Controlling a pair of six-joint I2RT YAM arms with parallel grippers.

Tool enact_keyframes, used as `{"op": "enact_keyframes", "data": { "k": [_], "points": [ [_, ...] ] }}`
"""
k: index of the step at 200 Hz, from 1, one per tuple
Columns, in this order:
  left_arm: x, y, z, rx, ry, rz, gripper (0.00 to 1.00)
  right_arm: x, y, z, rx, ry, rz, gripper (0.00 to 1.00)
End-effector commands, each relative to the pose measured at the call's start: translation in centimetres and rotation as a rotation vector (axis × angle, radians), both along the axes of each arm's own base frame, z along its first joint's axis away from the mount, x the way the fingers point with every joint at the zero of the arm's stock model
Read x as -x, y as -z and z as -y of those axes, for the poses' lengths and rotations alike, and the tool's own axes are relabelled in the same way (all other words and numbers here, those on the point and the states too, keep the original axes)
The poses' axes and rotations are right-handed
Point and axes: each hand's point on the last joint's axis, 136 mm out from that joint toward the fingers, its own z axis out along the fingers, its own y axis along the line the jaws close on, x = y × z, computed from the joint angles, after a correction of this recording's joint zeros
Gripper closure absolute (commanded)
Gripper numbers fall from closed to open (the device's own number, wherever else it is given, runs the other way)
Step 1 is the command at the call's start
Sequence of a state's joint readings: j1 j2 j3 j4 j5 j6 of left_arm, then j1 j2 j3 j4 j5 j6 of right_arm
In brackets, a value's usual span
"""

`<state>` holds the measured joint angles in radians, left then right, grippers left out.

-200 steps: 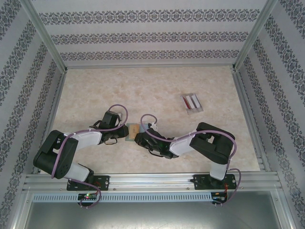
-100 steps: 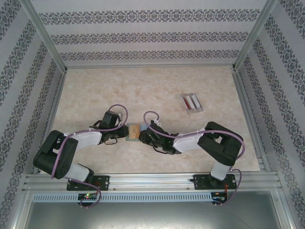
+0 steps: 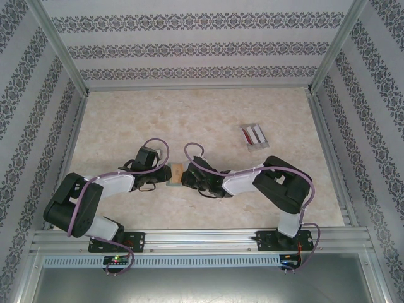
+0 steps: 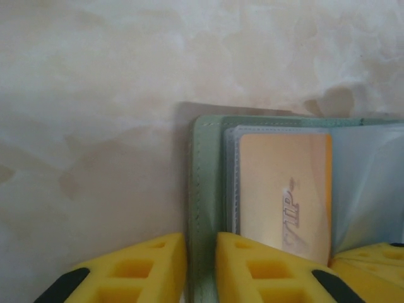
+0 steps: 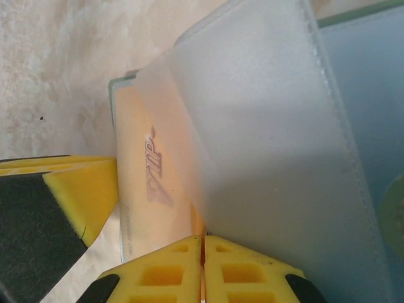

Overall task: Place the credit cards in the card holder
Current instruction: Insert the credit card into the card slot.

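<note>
The card holder (image 3: 172,177) lies open on the table between both grippers, its green cover (image 4: 205,164) and frosted sleeves (image 5: 265,139) showing. An orange credit card (image 4: 284,183) marked VIP sits in a sleeve (image 5: 148,170). My left gripper (image 4: 201,237) straddles the cover's left edge, its jaws close against it (image 3: 165,175). My right gripper (image 5: 203,238) comes in from the right (image 3: 184,177). It is shut, with a thin orange card edge pinched between its fingertips under a lifted frosted sleeve. A red card (image 3: 245,134) and a white card (image 3: 255,133) lie in a clear tray.
The clear plastic tray (image 3: 260,144) stands at the back right of the marble-patterned table. Patterned walls and an aluminium frame (image 3: 199,235) enclose the table. One yellow finger of the left gripper (image 5: 82,189) shows at the left of the right wrist view.
The right gripper has closed its jaws and shifted a little left and farther back at the card holder. The left arm has stayed in place.
</note>
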<state>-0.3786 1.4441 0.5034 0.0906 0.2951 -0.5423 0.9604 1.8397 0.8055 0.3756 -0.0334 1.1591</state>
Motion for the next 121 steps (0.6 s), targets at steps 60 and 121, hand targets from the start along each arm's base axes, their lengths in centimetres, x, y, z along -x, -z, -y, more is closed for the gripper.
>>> {"op": "enact_keyframes", "data": {
  "k": [60,121],
  "points": [
    [2.7,-0.1,-2.8,-0.089,-0.061,0.013,0.63,-0.3,-1.5,-1.0,-0.027,-0.086,0.038,0.83],
    [2.8,0.0,-2.4,-0.065,-0.047,0.007,0.70,-0.8,-3.1,-2.0,-0.102,-0.168,0.059,0.77]
  ]
}}
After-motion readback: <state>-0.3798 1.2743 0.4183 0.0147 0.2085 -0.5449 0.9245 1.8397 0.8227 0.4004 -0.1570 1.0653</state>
